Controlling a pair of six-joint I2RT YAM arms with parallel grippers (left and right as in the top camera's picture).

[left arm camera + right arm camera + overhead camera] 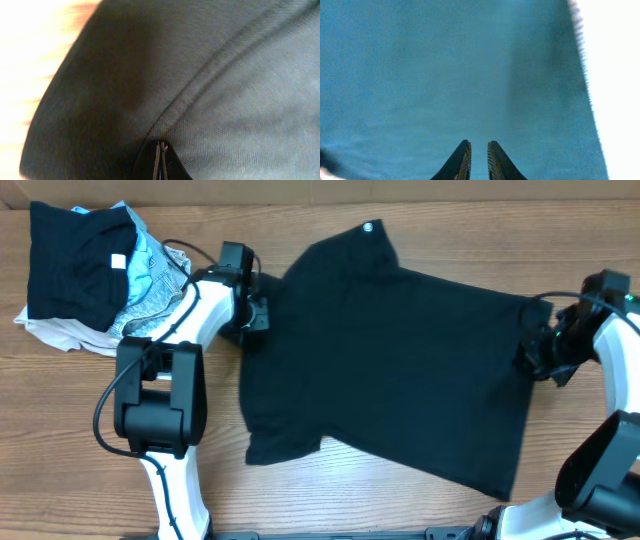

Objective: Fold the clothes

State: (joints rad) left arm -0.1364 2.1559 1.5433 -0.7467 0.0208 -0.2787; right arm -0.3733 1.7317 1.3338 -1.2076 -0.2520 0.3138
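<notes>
Black short-sleeved fabric T-shirt [390, 360]: spread flat and face-down-or-up (cannot tell) on the brown wooden counter [60, 430], filling the stretch between the two hands.
Long axis: runs from the left hand across to the right hand, dipping a little toward the robot on the right hand's side.
Small white logo [370, 226]: on the far corner of the T-shirt, beyond and inward of the left hand.
Left hand [260, 310] [160, 161]: fingers pressed together, pinching the T-shirt at a stitched seam on its near end; bare counter shows just outward of it in the wrist view.
Right hand [532, 355] [478, 160]: at the opposite end, above the straight hem; fingertips nearly together with a thin slit between, and no cloth sits in that slit.
Nearer hand: each is at its own end of the T-shirt; neither has to reach.
Edges: the hem runs roughly crosswise in front of the right hand; one sleeve sticks out toward the robot, inward of the left hand.
Heap of smaller fabric pieces [70, 270]: black, light-blue and beige, bunched on the far outward side of the left hand, near it but apart from the T-shirt.
Open room: bare counter toward the robot from the left hand; judged enough to carry one end over the other along the long axis.
Risk, judged: an outward swing of the left hand could catch the heap.
</notes>
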